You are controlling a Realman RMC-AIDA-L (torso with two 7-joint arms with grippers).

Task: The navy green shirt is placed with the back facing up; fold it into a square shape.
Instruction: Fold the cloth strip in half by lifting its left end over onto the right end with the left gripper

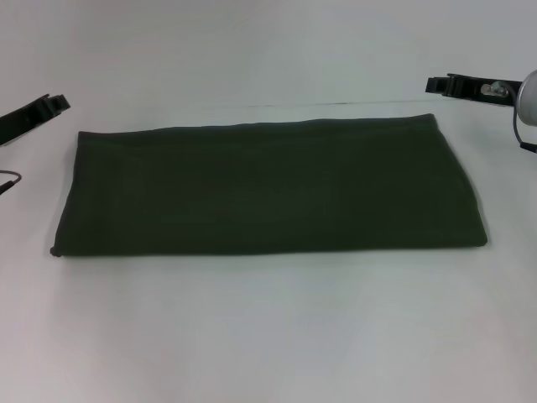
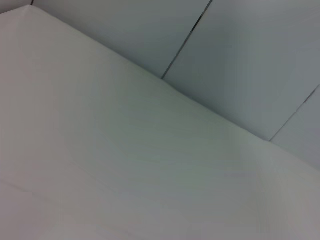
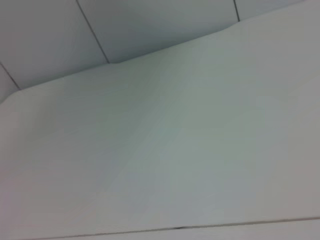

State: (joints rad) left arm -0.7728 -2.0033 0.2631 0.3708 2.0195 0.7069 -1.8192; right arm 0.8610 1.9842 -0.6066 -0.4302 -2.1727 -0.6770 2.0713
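The navy green shirt point(image 1: 268, 189) lies flat on the white table point(image 1: 268, 336) in the head view, folded into a wide dark olive rectangle with no sleeves showing. My left gripper point(image 1: 52, 105) hangs above the table off the shirt's far left corner, not touching it. Off the far right corner, my right gripper point(image 1: 436, 85) is likewise held apart from the cloth. Neither wrist view shows the shirt or any fingers, only bare white table.
White table surface point(image 2: 125, 165) surrounds the shirt on all sides. The table's far edge point(image 3: 165, 50) meets a pale panelled wall behind. A thin cable point(image 1: 8, 179) shows at the left edge.
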